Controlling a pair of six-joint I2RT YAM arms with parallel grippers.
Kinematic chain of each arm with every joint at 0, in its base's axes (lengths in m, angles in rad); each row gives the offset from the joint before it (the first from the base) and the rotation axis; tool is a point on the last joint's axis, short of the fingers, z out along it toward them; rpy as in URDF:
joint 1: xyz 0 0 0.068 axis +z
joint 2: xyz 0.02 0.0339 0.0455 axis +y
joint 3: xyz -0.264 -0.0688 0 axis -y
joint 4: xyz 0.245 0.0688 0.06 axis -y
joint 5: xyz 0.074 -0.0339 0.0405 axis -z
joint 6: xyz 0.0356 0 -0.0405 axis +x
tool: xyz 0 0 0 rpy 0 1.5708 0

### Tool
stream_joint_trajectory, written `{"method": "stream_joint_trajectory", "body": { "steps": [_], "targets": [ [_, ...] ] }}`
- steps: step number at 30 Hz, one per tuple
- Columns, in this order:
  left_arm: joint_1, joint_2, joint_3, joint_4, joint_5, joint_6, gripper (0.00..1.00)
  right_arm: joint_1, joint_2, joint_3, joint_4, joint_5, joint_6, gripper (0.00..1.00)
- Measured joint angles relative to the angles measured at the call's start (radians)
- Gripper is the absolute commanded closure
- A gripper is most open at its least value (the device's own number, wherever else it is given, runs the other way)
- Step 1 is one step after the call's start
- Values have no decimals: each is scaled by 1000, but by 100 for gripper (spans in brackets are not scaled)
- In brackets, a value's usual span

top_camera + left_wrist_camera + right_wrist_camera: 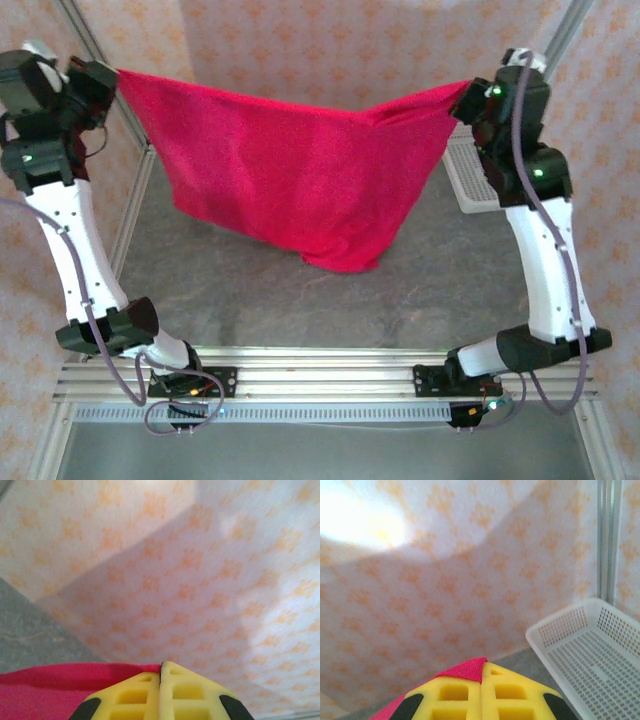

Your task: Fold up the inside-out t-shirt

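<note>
My left claw [112, 78] and right claw [466, 100] each pinch shut on a top corner of the red t-shirt [290, 180], which hangs spread between them over the table [430, 290]. I can't make out its sleeves or tag.

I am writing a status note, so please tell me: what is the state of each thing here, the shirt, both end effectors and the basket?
t-shirt: held up, hanging spread between both arms.
left end effector: shut on the t-shirt's edge.
right end effector: shut on the t-shirt's edge.
basket: upright, visible part empty.
</note>
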Motion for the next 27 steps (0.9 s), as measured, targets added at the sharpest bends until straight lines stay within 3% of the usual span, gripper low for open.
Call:
{"method": "stream_joint_trajectory", "body": {
  "steps": [5, 12, 27],
  "targets": [
    [55, -43, 59, -2, 22, -47, 100, 0, -92, 97, -18, -3, -8, 100],
    [84, -26, 237, 0, 68, -114, 100, 0, -68, 358, -53, -11, -26, 100],
    [129, -166, 248, 0, 47, -113, 100, 0, -183, 291, -81, -82, -11, 100]
  ]
}}
